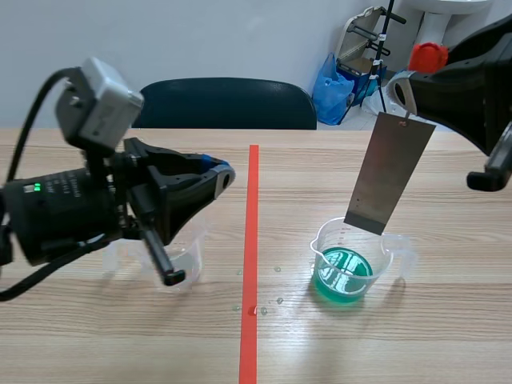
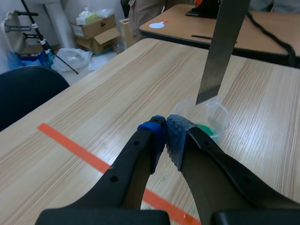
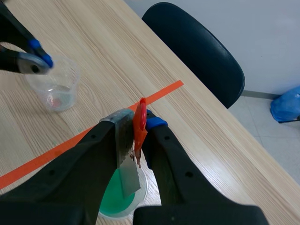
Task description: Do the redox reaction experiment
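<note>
My right gripper pinched tight on red clip. Metal strip hangs from it, lower edge just above rim of green-liquid beaker, right of tape line. My left gripper closed, pads meeting, nothing held, over empty beaker left of line. Beakers well apart. Chair past table far edge. Print on beaker walls too small to read.

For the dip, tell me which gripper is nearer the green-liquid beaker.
Right. Right gripper holds the metal strip above the beaker; left gripper sits across the tape, by the empty cup.
</note>
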`<action>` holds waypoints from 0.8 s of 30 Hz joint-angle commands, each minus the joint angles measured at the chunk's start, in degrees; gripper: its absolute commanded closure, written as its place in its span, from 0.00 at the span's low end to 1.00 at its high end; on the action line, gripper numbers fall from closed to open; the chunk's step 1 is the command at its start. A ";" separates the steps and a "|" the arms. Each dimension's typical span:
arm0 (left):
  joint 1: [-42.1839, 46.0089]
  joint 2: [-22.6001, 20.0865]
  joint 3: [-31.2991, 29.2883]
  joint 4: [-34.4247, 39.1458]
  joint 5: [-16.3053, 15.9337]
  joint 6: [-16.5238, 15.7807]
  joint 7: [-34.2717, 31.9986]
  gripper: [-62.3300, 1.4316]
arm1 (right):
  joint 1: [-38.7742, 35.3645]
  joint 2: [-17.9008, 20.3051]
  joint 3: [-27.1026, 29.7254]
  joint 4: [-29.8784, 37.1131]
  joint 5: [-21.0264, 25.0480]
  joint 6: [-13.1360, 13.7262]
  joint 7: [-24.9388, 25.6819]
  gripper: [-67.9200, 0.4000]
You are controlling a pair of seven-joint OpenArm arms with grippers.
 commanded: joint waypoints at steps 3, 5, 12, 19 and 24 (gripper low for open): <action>-3.23 3.58 2.73 -3.87 0.46 0.26 -0.63 0.91 | 0.66 0.15 0.15 0.00 0.39 -0.22 0.83 0.99; -5.03 5.44 4.09 -6.14 0.66 0.26 -0.37 0.91 | 0.66 0.15 0.15 0.00 0.39 -0.22 0.83 0.99; -9.92 10.32 7.82 -10.54 0.87 0.22 1.33 0.91 | 0.66 0.17 0.15 0.00 0.39 -0.22 0.81 0.99; -12.92 13.46 10.56 -11.52 1.14 0.00 3.82 0.91 | 0.66 0.17 0.15 0.00 0.39 -0.22 0.81 0.99; -13.51 15.17 11.26 -12.00 2.45 0.00 4.02 0.91 | 0.66 0.17 0.15 0.00 0.39 -0.22 0.81 0.99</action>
